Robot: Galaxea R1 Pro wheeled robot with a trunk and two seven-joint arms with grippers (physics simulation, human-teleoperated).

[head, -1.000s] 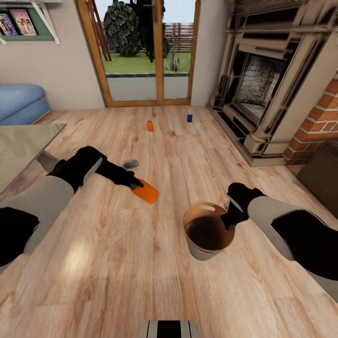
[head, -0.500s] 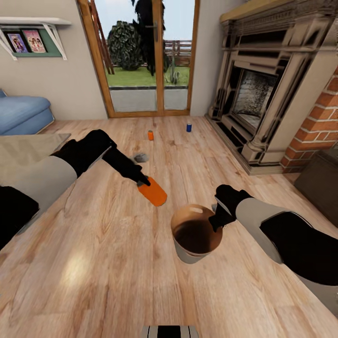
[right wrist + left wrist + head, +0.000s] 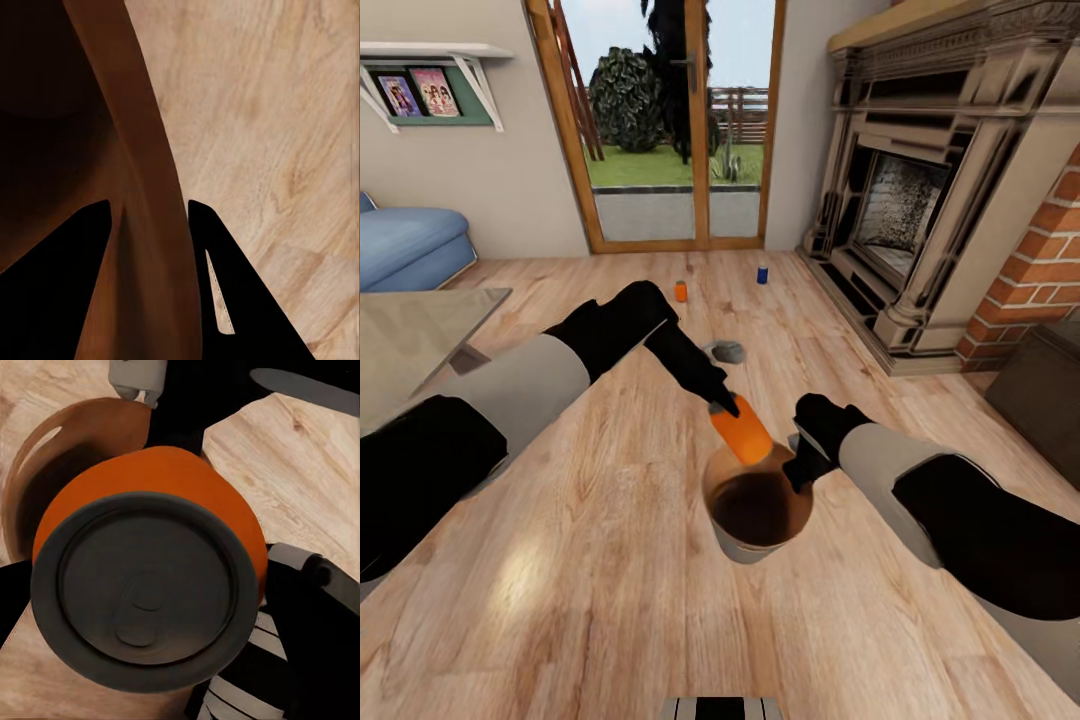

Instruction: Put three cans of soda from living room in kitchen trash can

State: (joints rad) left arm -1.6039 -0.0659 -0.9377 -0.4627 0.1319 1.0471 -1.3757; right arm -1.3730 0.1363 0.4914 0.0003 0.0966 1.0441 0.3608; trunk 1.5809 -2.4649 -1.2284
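My left gripper (image 3: 722,408) is shut on a bright orange soda can (image 3: 741,430), held tilted just above the far rim of the trash can (image 3: 738,545). The left wrist view looks down on that can's dark top (image 3: 150,585) with the bin's glossy brown inside (image 3: 75,457) behind it. Above the floor, my right gripper (image 3: 800,466) holds the bin by its rim; its black fingers (image 3: 240,300) pinch the bin's wall (image 3: 150,225). A second orange can (image 3: 681,291) and the dark blue can (image 3: 762,273) stand on the floor near the glass doors.
A glass-topped table (image 3: 420,320) juts in at the left, with a blue sofa (image 3: 405,245) behind it. The dark fireplace (image 3: 920,200), red brick (image 3: 1050,250) and a dark box (image 3: 1040,390) line the right side. Wood-framed glass doors (image 3: 675,130) stand ahead.
My left arm has swung right with the orange can, from beside the bin to over its rim. The right gripper has brought the bin leftward toward it. The camera tilted up early on.
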